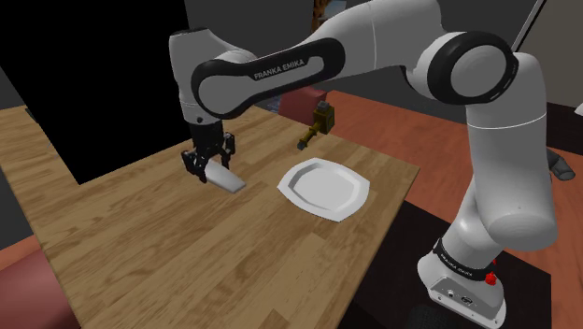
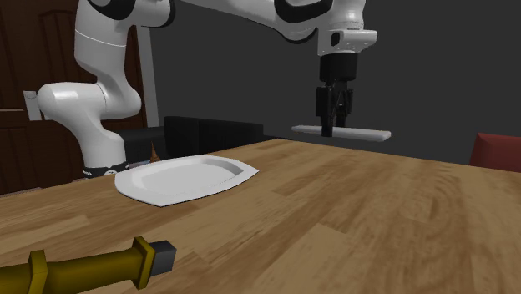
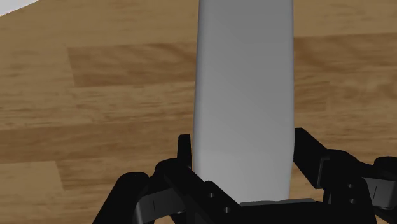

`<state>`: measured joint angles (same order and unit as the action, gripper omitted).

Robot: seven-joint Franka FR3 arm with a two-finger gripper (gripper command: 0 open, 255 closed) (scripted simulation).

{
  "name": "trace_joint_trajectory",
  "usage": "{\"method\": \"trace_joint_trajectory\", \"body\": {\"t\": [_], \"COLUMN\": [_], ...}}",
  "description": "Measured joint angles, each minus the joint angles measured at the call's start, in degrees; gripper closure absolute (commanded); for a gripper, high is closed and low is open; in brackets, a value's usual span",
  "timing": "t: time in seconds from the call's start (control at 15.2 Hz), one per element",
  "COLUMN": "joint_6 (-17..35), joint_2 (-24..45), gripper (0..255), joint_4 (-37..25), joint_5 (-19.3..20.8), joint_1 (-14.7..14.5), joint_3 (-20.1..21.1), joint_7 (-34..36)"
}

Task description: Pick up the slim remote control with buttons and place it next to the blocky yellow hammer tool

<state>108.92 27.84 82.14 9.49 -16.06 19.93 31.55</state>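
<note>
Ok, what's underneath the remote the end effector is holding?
The wooden table, with a gap: the remote hangs lifted in the end effector. Its underside is hidden.

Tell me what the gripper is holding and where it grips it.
The gripper holds the grey remote, its jaws clasping the two long edges roughly mid-length.

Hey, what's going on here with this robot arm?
The white arm's black end effector is shut on a slim pale grey remote, holding it level above the wooden table, clear of it. A white plate and a dark yellow hammer lie on the table. The remote is not yet beside the hammer.
</note>
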Motion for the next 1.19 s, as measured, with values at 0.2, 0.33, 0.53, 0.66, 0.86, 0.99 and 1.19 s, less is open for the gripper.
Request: {"method": "trace_joint_trajectory", "body": {"t": [0.2, 0.33, 0.53, 0.66, 0.86, 0.99, 1.19], "joint_6": [-2.14, -3.65, -5.88, -7.36, -9.78, -11.6, -14.05], "joint_2": [-0.38, -0.67, -0.62, -0.88, -0.57, -0.33, 0.15], "gripper": [255, 255, 255, 255, 255, 255, 255], "joint_4": [-1.8, -3.03, -5.33, -6.57, -9.32, -11.39, -14.33], "joint_5": [-0.18, -0.31, -0.36, -0.46, -0.42, -0.38, -0.26], "joint_1": [-0.12, -0.15, -0.38, -0.45, -0.76, -0.96, -1.36], "joint_3": [0.12, 0.18, 0.24, 0.3, 0.34, 0.34, 0.35], "joint_7": [-0.11, -0.25, -0.33, -0.42, -0.5, -0.61, -0.65]}}
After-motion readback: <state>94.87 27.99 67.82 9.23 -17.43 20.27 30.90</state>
